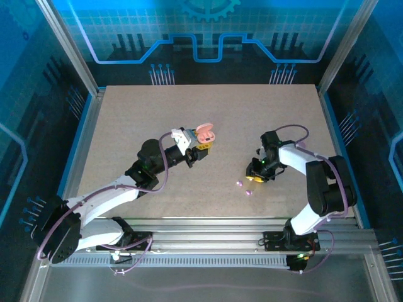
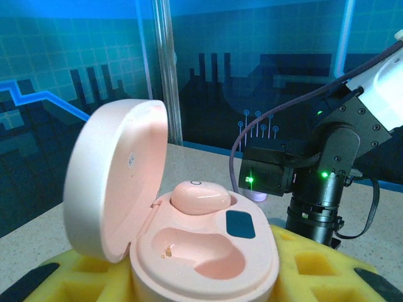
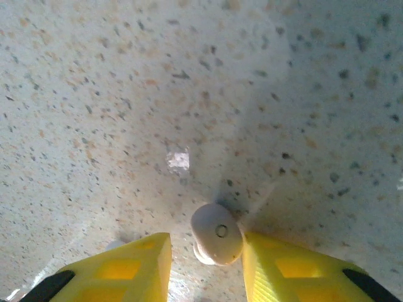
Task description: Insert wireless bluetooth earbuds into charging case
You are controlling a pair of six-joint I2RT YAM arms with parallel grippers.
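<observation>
The pink case (image 2: 189,239), lid mark (image 2: 131,160) unreadable, is held in the left claw (image 2: 189,280). A pale earbud (image 3: 217,233) is flanked, ungripped, by the open right claw (image 3: 206,244).

My left fingers (image 2: 340,277) and right fingers (image 3: 126,267) are yellow. The charging case (image 2: 113,182) is pale pink with a dark blue patch; the earbud (image 3: 217,234) at lower centre pinkish-white; the desk (image 3: 189,75) beige, dark-speckled.

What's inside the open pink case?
The case holds one pink earbud at the back; its front socket is empty. Whatever lies under that earbud is covered.
</observation>
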